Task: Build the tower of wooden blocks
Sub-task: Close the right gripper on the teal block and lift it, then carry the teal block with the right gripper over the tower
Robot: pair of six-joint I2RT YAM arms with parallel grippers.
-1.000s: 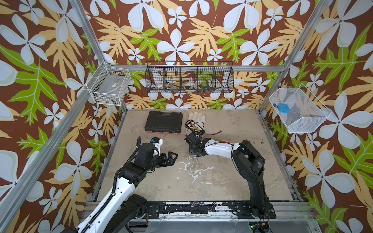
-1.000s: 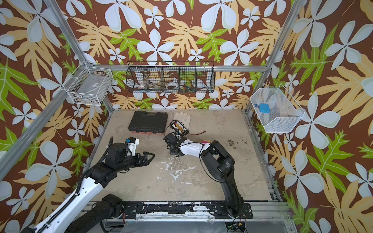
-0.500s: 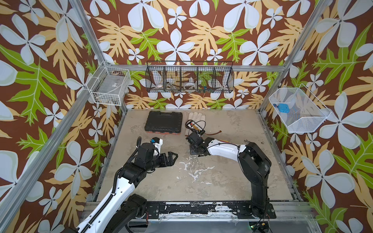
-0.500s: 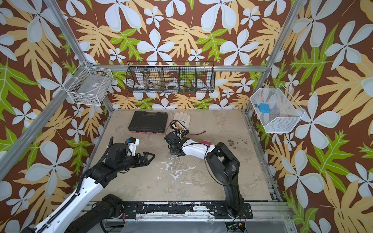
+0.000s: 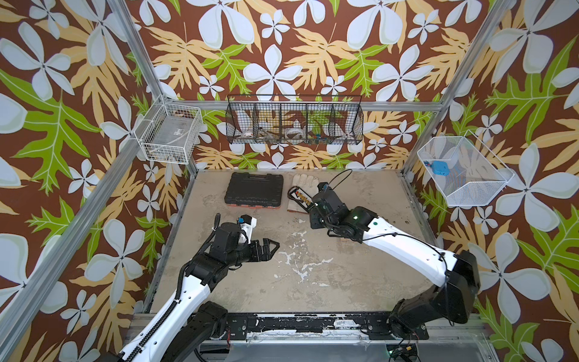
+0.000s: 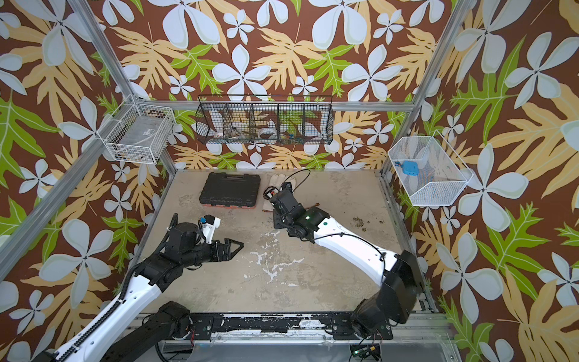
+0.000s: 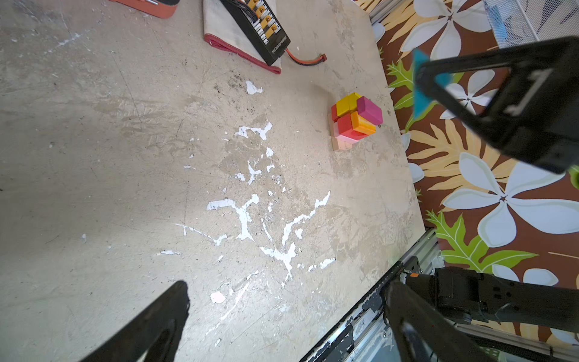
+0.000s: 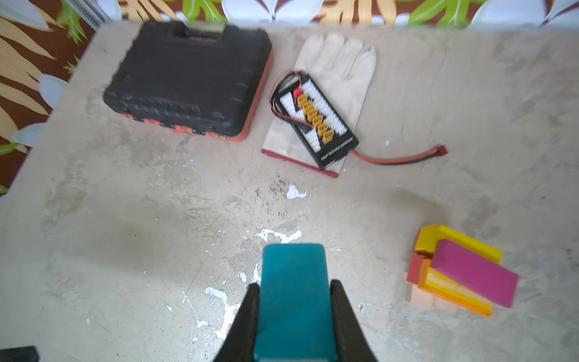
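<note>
Teal block [image 8: 294, 316] clamped in right hand [image 8: 294, 286], tower [image 8: 460, 275] standing apart from it, left hand [image 7: 286, 288] wide open.

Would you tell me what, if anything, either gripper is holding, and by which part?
The right gripper holds a teal wooden bar by its two long sides, near one end; the open left gripper holds nothing.

Brown wallpaper [image 5: 282, 47] printed with pale flowers and green and tan leaves covers 3 walls, edged by aluminium rails [image 5: 140, 53]. The floor [image 5: 360, 282] is a mottled beige slab, daylit, with white chips [image 5: 300, 266] mid-surface. 3 wire baskets hang up: a black basket [image 5: 294, 120] behind, a white basket [image 5: 169, 138] and a white mesh bin [image 5: 460, 175] on the side walls.
</note>
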